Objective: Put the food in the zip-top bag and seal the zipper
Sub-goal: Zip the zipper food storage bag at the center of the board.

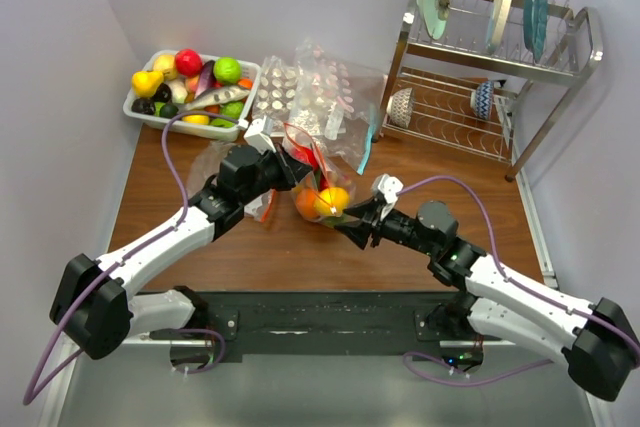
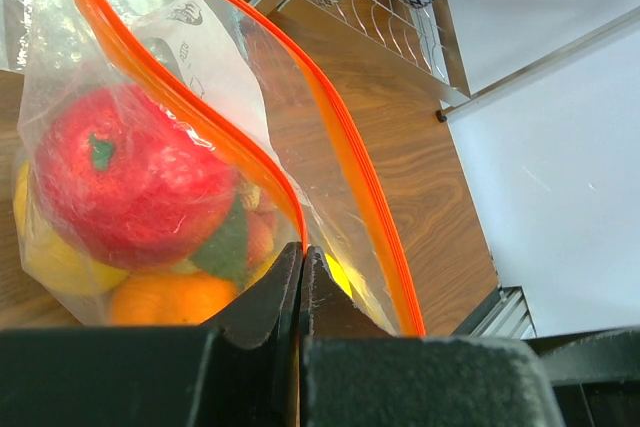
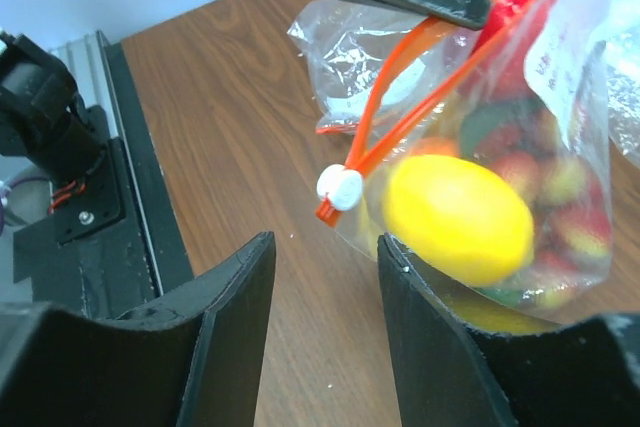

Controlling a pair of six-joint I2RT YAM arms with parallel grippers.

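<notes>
Two arms: both reach in from the near edge of the table (image 1: 300, 252) and meet at its middle.
Left tool (image 2: 301, 257): jaws fully together, pinching the clear film of the zip-top bag (image 1: 312, 162) right at the orange-red strip.
Right tool (image 3: 325, 247): jaws apart, about half spread, nothing between them; it sits high over the wood, just short of the bag.
Bag place: middle of the table, between the two tools, mouth end lifted by the left tool.
Zipper (image 2: 350, 147): its two orange-red strips run apart along the mouth, so the mouth is open; they join at one end.
Slider (image 3: 340, 188): small white clip at the joined end, just beyond the right tool's gap, not touched.
Inside bag: red apple (image 2: 130, 187) on top, orange (image 2: 170, 299) under it, yellow lemon (image 3: 460, 217) against the film near the right tool; red and green pieces behind it, too blurred to name.
Far left corner: white bin (image 1: 135, 109) of toy fruit.
Far edge, middle: pile of clear bags (image 1: 320, 87).
Far right corner: wire dish rack (image 1: 500, 67) with plates and bowls.
</notes>
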